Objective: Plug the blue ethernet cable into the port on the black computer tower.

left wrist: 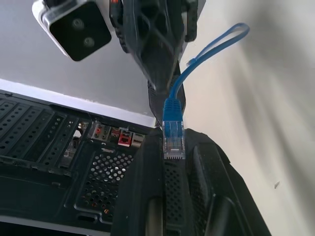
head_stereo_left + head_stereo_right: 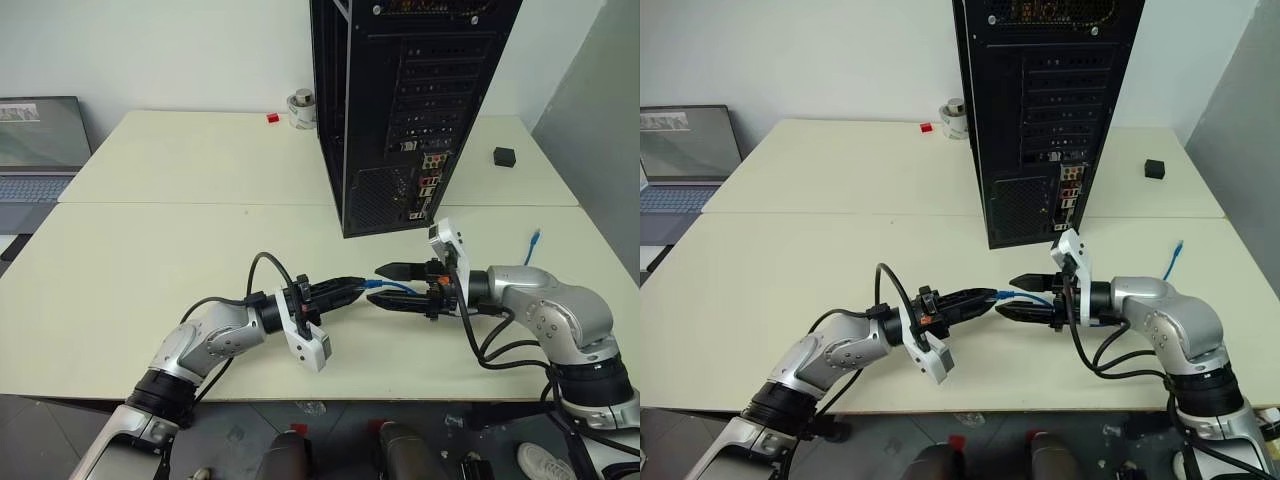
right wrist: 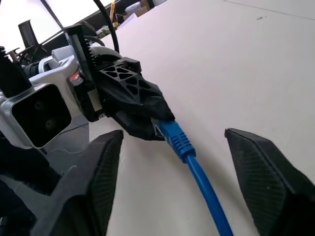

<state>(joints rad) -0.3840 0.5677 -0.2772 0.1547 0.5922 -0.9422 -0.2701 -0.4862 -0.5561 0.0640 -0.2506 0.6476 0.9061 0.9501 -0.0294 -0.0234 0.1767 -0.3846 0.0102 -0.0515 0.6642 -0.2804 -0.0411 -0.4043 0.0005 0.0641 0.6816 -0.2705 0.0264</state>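
Left gripper [image 2: 352, 288] clenched on blue ethernet cable [image 2: 392, 287] plug end, above table [image 2: 150, 280]; right gripper [image 2: 395, 285] spread, straddling cord just behind, not gripping; black computer tower [image 2: 400, 100] beyond; handover risk: early release drops plug; twisted plug misses port.

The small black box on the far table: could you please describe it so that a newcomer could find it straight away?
Start at the black computer tower standing upright on the cream table. To the right of its base, alone on the tabletop, sits the small black box. It is low, dark and squarish, unlike the pale roll and tiny red piece left of the tower.
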